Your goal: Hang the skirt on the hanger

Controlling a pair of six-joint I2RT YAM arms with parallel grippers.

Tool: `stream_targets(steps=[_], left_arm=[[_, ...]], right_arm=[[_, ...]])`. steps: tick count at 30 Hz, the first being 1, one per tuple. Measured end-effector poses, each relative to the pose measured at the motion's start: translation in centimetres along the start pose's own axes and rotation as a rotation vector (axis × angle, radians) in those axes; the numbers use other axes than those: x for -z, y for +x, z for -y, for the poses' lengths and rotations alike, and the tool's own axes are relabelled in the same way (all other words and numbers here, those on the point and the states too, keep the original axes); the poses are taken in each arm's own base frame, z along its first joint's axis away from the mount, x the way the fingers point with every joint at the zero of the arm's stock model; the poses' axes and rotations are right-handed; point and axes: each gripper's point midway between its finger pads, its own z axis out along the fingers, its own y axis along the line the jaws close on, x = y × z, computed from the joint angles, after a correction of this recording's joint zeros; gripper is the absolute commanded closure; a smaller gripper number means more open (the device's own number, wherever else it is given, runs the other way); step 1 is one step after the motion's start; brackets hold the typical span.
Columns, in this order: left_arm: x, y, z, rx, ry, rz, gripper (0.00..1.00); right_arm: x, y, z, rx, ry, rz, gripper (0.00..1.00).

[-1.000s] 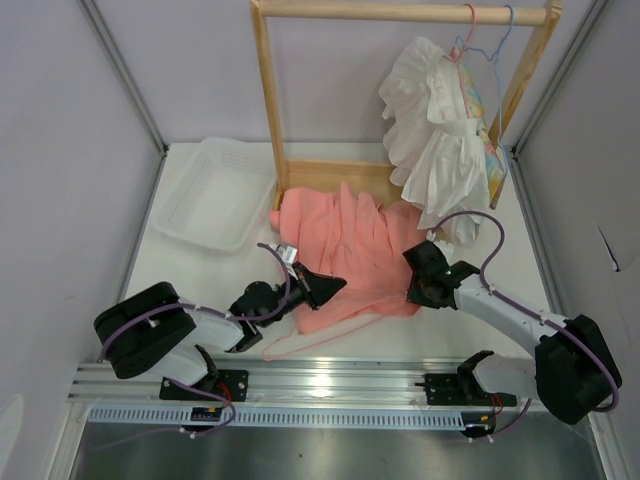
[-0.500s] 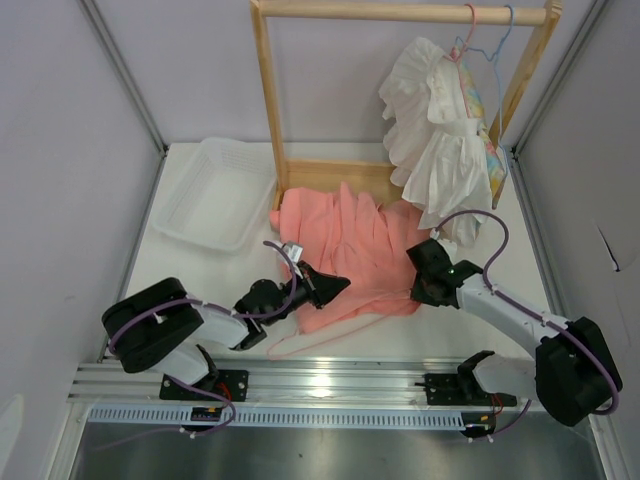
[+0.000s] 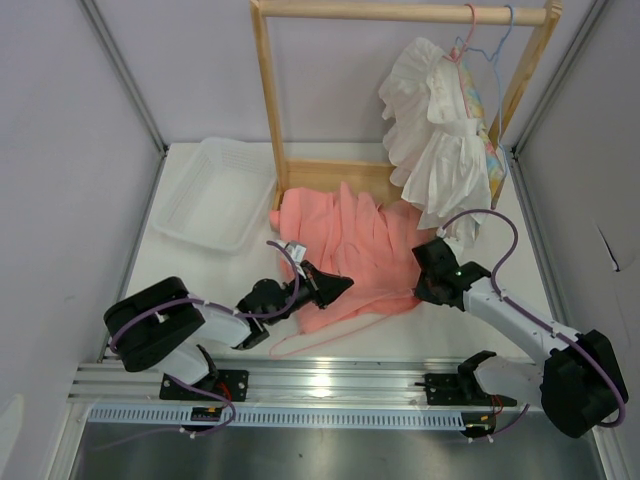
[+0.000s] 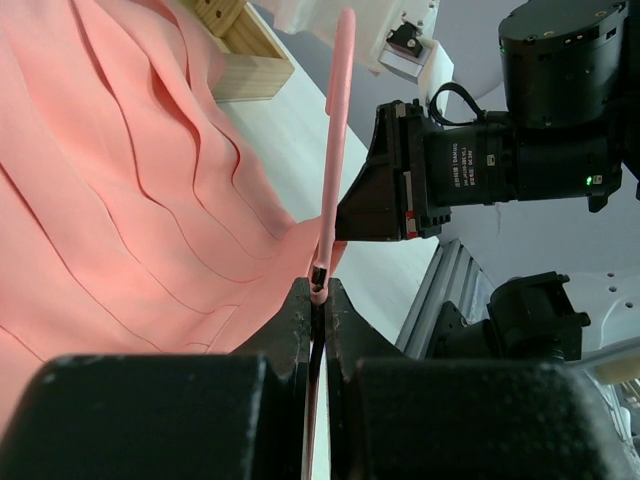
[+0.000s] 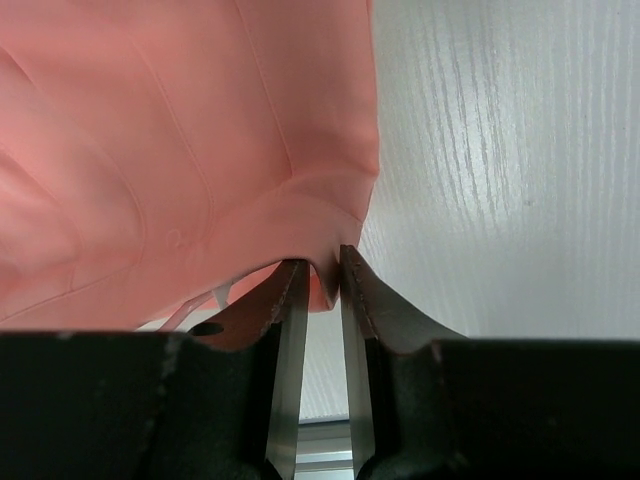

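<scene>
The salmon-pink pleated skirt [image 3: 350, 240] lies spread on the table in front of the wooden rack. The thin pink hanger [image 3: 345, 332] runs along the skirt's near edge. My left gripper [image 3: 338, 288] is at the skirt's near left edge, shut on the hanger. In the left wrist view the hanger's wire [image 4: 338, 130] rises from between the closed jaws [image 4: 318, 292] beside the skirt [image 4: 130, 190]. My right gripper [image 3: 425, 290] is closing on the skirt's near right corner. In the right wrist view that corner [image 5: 330, 262] lies between the fingers [image 5: 320, 278].
A white plastic tray [image 3: 170, 228] sits at the back left. The wooden rack [image 3: 268, 110] stands behind the skirt. A white ruffled garment [image 3: 430, 130] on a pink hanger and a pastel garment on a blue hanger [image 3: 507, 40] hang at its right end.
My right gripper has barely moved and is closing on the skirt corner. My left gripper has shifted slightly right with the hanger. The skirt's near edge is pulled tighter.
</scene>
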Motion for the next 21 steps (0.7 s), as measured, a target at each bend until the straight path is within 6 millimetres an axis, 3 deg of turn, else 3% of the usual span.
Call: stream_targets(steps=[2, 6, 13, 21], left_arm=[[-0.1, 0.0, 0.1, -0.006, 0.004, 0.001, 1.00], [-0.4, -0.3, 0.5, -0.018, 0.015, 0.008, 1.00], [-0.5, -0.5, 0.7, -0.019, 0.020, 0.012, 1.00], [-0.9, -0.9, 1.0, -0.022, 0.029, 0.022, 1.00]], right_arm=[[0.0, 0.0, 0.1, 0.000, 0.005, 0.000, 0.78], [0.0, -0.2, 0.3, -0.011, 0.017, 0.005, 0.70], [0.0, -0.7, 0.6, -0.023, 0.031, 0.012, 0.70], [-1.0, -1.1, 0.0, -0.036, 0.012, 0.013, 0.90]])
